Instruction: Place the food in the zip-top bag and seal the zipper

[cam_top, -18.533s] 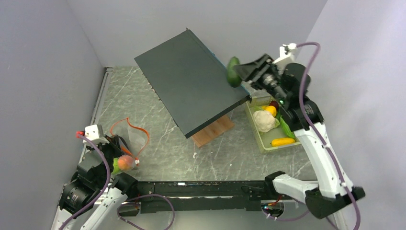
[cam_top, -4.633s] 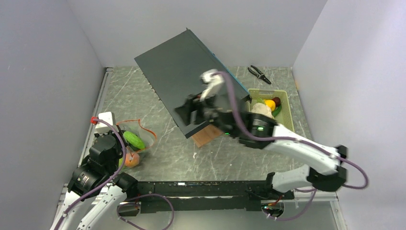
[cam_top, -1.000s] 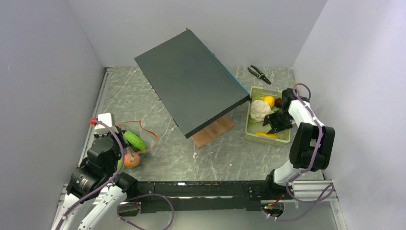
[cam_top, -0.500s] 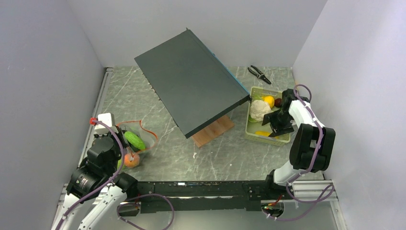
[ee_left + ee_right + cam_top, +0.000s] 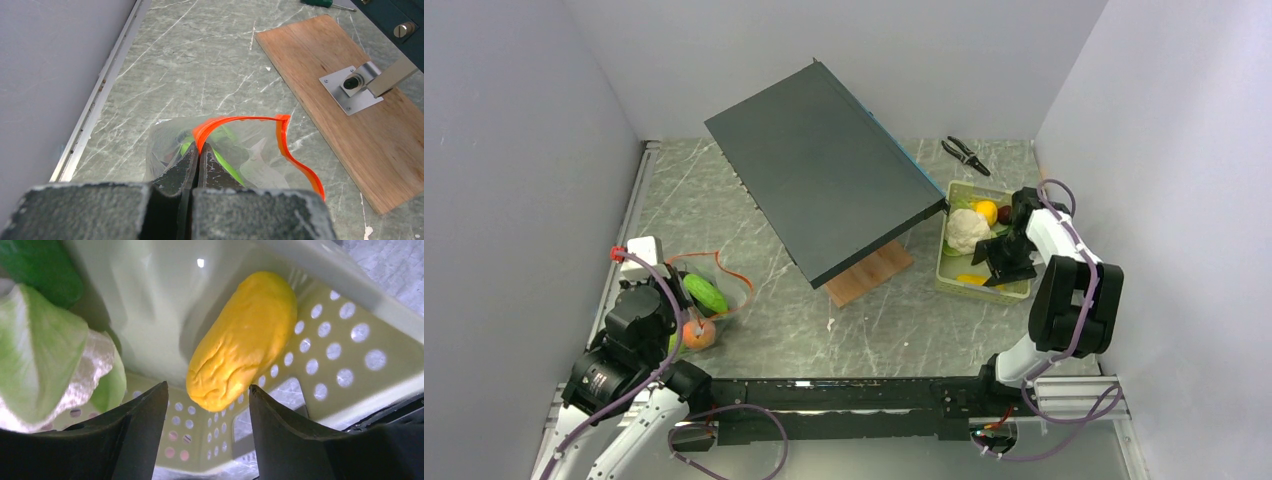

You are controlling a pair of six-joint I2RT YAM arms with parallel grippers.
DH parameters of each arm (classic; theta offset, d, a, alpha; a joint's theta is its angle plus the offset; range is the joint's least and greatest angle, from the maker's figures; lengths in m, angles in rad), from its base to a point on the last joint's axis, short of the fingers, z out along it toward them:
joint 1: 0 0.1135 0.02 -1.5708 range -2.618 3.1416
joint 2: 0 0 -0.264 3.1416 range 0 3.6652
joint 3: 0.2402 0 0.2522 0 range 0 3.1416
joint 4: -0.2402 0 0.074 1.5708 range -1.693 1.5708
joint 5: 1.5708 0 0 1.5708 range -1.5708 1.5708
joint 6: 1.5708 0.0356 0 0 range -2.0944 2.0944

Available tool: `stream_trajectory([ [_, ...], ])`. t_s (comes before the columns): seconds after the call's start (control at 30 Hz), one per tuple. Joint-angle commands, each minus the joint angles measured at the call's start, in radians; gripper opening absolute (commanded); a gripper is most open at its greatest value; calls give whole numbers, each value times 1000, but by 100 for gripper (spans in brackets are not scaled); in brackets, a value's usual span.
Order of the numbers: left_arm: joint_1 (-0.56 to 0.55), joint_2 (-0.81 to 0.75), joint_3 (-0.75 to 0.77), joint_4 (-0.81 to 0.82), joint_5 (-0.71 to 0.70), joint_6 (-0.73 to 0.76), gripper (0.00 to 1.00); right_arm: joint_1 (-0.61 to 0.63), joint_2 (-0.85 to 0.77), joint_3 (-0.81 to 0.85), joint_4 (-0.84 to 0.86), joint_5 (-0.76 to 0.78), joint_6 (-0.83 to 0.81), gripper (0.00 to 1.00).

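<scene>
The clear zip-top bag [image 5: 709, 292] lies at the left, mouth open, its orange-red zipper [image 5: 295, 157] curving round. Inside are a green piece [image 5: 704, 294] and an orange [image 5: 696, 333]. My left gripper [image 5: 199, 148] is shut on the zipper strip at the bag's mouth. My right gripper [image 5: 207, 390] is open inside the pale green tray [image 5: 1016, 290], its fingers either side of the end of a long yellow piece [image 5: 242, 340]. The white cauliflower [image 5: 966, 229], a small yellow piece [image 5: 987, 211] and a dark red piece [image 5: 1004, 212] lie in the tray too.
A dark tilted panel [image 5: 824, 170] on a wooden base [image 5: 869, 272] stands mid-table between bag and tray. Black pliers [image 5: 965, 154] lie at the back right. A wall runs close along the bag's left side.
My right gripper has come down into the tray over the yellow piece. The left gripper and bag have not moved. Earlier the right arm put the green piece in the bag.
</scene>
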Motion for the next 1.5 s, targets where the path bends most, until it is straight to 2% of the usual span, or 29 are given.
stream_trajectory([
  [0.0,3,-17,-2,59,5,3,0,-1,65,-37,33,-14,51,62],
  [0.23,4,-12,-1,59,8,4,0,-5,160,-61,85,-10,67,60],
  [0.43,4,-11,-2,62,11,8,0,-10,201,-85,128,10,62,50],
  [0.5,3,-8,-2,63,11,8,0,-10,203,-94,141,-14,45,37],
  [0.57,4,-5,-2,62,13,7,0,-9,184,-105,144,-40,32,17],
  [0.6,4,-3,-2,63,13,9,0,-10,170,-103,135,-49,22,10],
  [0.67,4,-1,-2,63,13,9,0,-10,132,-90,106,-59,6,3],
  [0.8,4,3,-2,63,11,9,0,-10,14,-49,31,-59,-23,0],
  [1.07,4,4,-1,57,1,3,0,-12,-162,21,-54,-32,-86,0],
  [1.3,4,16,2,51,-5,-1,0,-12,-424,12,129,-147,-231,0],
  [1.4,3,22,2,48,-10,-4,0,-11,-521,90,135,-117,-289,0],
  [1.47,4,22,2,49,-12,-4,0,-10,-571,151,167,-151,-336,0],
])
